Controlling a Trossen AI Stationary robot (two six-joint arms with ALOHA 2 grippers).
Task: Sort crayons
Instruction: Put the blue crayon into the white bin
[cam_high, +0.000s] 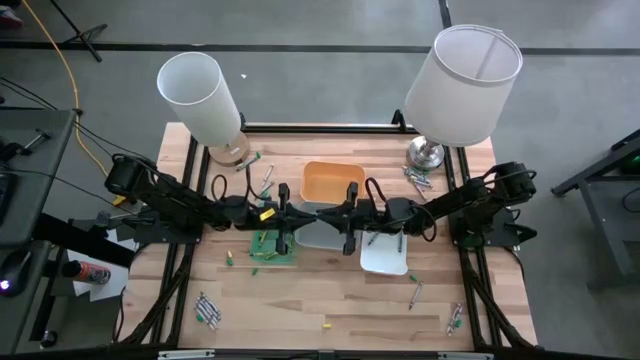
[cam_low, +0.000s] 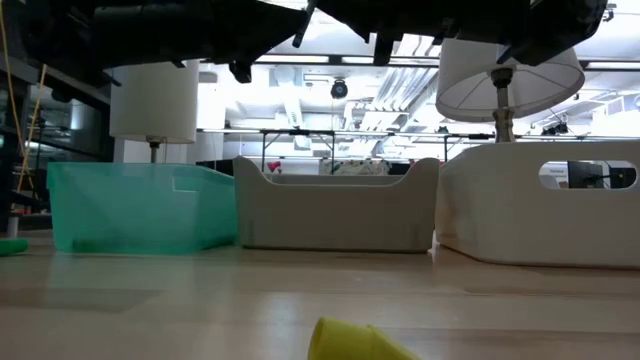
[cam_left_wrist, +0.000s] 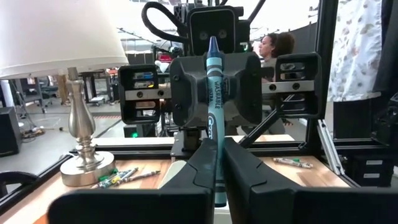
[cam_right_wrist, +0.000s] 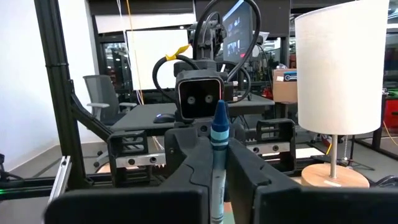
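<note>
Teal crayon (cam_left_wrist: 213, 118): standing upright between the two grippers, above the grey tray (cam_high: 322, 232) | left gripper (cam_left_wrist: 215, 163): fingers pinching crayon | right gripper (cam_right_wrist: 216, 169): fingers pinching same crayon | loose crayons (cam_high: 210, 310): lying scattered around grey tray
</note>
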